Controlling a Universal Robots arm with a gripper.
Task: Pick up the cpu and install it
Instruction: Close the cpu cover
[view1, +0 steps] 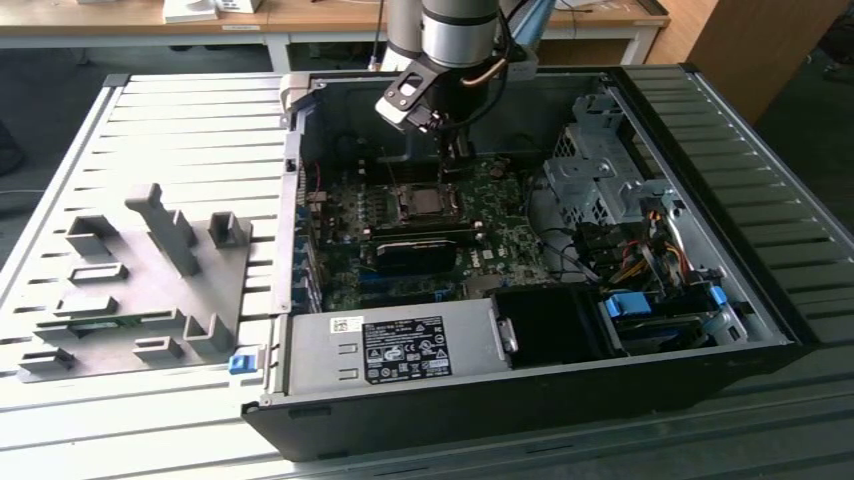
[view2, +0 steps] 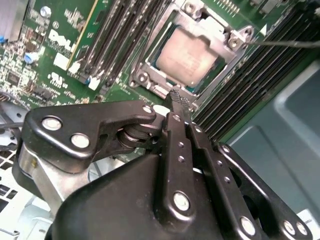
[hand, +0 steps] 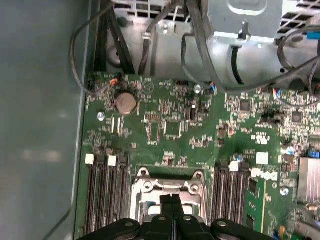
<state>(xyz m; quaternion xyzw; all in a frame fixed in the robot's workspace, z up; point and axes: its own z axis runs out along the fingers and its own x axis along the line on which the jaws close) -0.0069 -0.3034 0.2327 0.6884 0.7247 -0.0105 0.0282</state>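
Cpu (view2: 189, 54) just beside end effector (view2: 177, 97)

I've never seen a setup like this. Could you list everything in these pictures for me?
computer case: one, black, open, lying on the slatted table
motherboard: one, green, inside the case
cpu: one, silver-grey, seated in the socket frame
memory slots: two banks, black, either side of the socket
coin battery: one, silver, on the motherboard
power supply: one, silver, in the case, nearest the exterior camera
drive cage: one, silver, at the exterior view's right of the board
fixture blocks: several, matte grey, on the table at the exterior view's left
robot arm: one, grey and black, reaching into the case
end effector: one, black, shut and empty, close by the cpu
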